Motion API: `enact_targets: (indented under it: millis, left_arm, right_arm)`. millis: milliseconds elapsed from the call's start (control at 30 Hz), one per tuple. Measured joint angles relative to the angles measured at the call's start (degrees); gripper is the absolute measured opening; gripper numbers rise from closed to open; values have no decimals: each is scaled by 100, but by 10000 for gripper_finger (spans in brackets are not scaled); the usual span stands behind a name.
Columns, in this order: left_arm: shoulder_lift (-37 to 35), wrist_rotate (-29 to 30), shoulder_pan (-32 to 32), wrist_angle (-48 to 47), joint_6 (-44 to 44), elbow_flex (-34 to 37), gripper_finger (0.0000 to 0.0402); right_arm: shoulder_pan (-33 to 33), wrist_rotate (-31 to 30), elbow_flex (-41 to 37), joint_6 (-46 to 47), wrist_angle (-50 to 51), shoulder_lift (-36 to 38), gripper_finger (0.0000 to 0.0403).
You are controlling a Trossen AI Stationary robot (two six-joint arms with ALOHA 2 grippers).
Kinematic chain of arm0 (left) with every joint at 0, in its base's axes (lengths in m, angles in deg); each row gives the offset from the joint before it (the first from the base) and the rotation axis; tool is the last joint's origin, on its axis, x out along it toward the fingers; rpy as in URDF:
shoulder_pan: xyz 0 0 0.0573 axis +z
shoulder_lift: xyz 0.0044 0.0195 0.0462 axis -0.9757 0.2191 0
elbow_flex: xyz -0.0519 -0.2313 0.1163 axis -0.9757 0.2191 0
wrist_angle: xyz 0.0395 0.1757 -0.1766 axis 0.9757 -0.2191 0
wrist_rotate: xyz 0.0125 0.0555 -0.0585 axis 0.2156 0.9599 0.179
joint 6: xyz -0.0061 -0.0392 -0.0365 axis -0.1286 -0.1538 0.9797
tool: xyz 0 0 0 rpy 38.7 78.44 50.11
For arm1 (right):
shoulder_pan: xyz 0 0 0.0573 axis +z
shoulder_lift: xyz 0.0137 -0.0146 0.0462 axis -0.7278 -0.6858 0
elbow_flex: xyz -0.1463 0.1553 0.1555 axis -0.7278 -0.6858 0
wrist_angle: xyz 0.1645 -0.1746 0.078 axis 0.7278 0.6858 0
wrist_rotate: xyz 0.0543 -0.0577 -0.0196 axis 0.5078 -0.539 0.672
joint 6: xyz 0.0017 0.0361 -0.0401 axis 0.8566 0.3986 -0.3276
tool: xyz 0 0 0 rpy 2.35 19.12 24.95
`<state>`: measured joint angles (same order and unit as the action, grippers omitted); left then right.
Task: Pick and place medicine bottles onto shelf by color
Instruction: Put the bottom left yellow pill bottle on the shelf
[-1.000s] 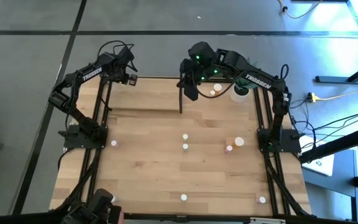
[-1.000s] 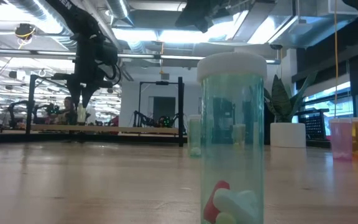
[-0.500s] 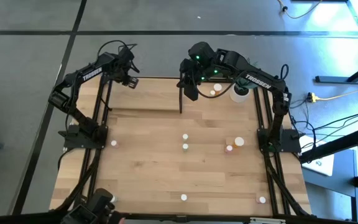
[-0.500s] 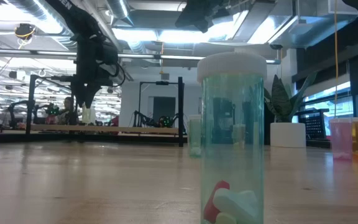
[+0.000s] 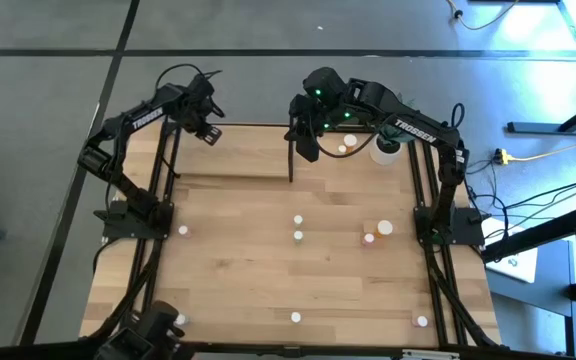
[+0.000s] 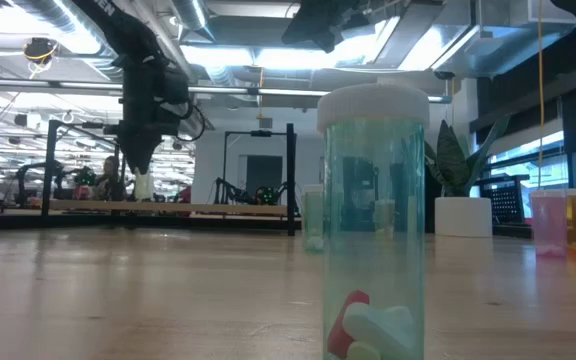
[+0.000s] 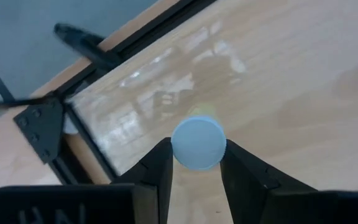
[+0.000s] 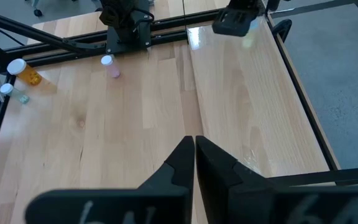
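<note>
My left gripper (image 5: 206, 126) hangs over the far left end of the shelf (image 5: 248, 152), shut on a small pale green medicine bottle (image 7: 197, 144) with a white cap, also seen as a bottle (image 6: 144, 185) in the low view. My right gripper (image 8: 194, 146) is shut and holds nothing, raised over the shelf's right half by the upright black end bar (image 5: 290, 150). Two white-capped bottles (image 5: 346, 144) stand on the table under the right arm. Several more bottles (image 5: 298, 228) stand on their bases across the table. My left gripper pinches the bottle at its capped top (image 7: 178, 149) between the two fingers, one on each side. The fingers (image 6: 140, 160) come from above and point down. The bottle hangs upright below them, clear of the shelf board.
A white plant pot (image 5: 386, 148) stands on the table, well right of the shelf. A pink and an orange bottle (image 5: 376, 233) stand right of centre, one pink bottle (image 5: 183, 230) at the left, two bottles (image 5: 296, 317) near the front edge. A teal bottle (image 6: 373, 220) stands close to the low camera.
My left gripper has rolled about its own downward axis while staying over the shelf's left end. The bottle has turned with it, still held and clear of the board. The right arm has kept still.
</note>
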<state>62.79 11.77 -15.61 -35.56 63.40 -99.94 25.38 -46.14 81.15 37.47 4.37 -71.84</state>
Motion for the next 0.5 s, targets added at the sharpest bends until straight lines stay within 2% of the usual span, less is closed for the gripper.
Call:
enact_targets:
  millis: [500]
  left_arm:
    - [0, 100, 190, 6, 607, 0, 105]
  right_arm:
    - [0, 0, 0, 9, 0, 0, 19]
